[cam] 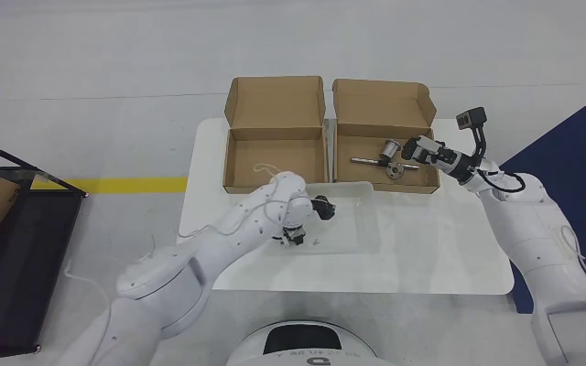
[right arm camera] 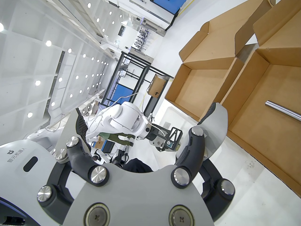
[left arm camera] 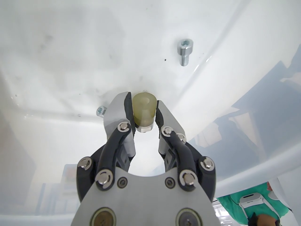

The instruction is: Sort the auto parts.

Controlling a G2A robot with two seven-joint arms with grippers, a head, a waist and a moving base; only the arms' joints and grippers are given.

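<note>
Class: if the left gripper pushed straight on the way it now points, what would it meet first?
Probably the floor of the white plastic tray, just beyond the yellowish cylindrical part held in the left gripper; depth is unclear.

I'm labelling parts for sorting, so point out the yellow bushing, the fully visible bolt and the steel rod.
bushing [left arm camera: 144, 112]: left wrist view, on its yellow side wall.
bolt [left arm camera: 185, 47]: left wrist view, on its socket head.
rod [right arm camera: 282, 110]: right wrist view, on its bare shaft.
</note>
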